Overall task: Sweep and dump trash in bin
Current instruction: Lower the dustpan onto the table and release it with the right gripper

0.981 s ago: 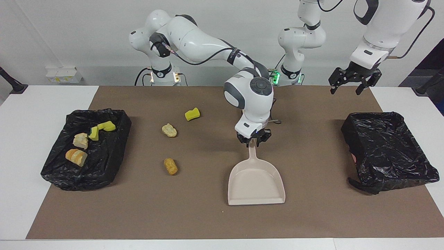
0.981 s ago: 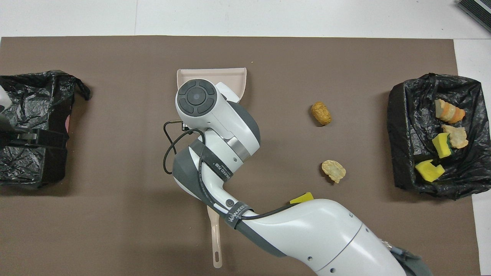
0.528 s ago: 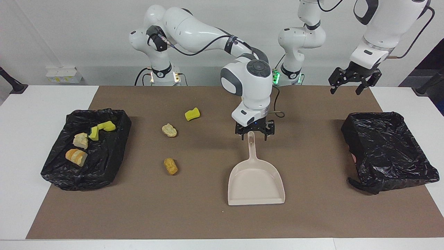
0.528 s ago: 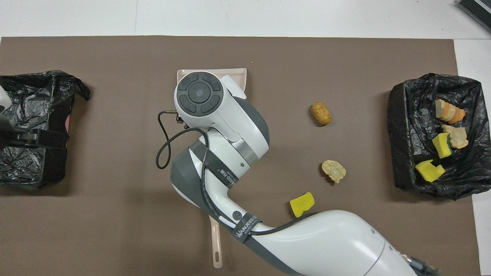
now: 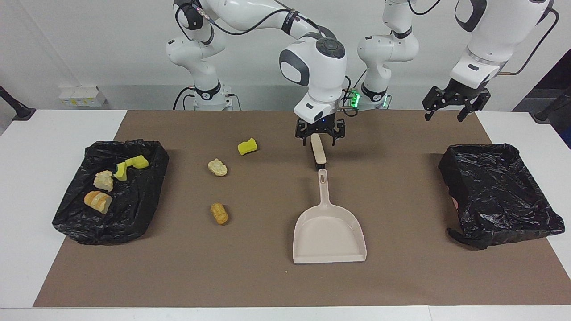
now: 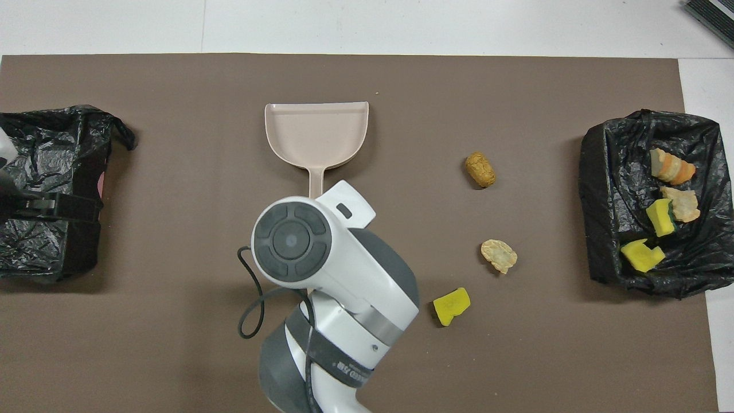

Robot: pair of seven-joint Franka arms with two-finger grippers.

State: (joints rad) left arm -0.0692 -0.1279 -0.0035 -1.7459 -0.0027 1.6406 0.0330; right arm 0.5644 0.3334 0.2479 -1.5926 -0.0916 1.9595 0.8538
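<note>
low in the middle of the facing frame the dustpan (image 5: 329, 234) lay flat and empty, mouth toward the bottom edge, handle pointing up the frame at the robots. its long axis ran straight up and down. the brush (image 5: 317, 154) lay in line just above the handle tip. over the brush's upper end hung the right gripper (image 5: 319, 141), fingers spread and clamped on nothing. i couldn't tell whether it touched the brush.

three pieces of trash lay loose in the frame's left half, well apart from the pan's side: a golden-brown lump (image 5: 219, 213) lowest, a tan lump (image 5: 217, 167), then a yellow sponge (image 5: 247, 146). four more sat in the bin (image 5: 147, 214) at mid left. by my reckoning the pan's mouth needed turning toward them, and the right arm was nearer.

the left gripper (image 5: 450, 109) waited at upper right, fingers apart.
</note>
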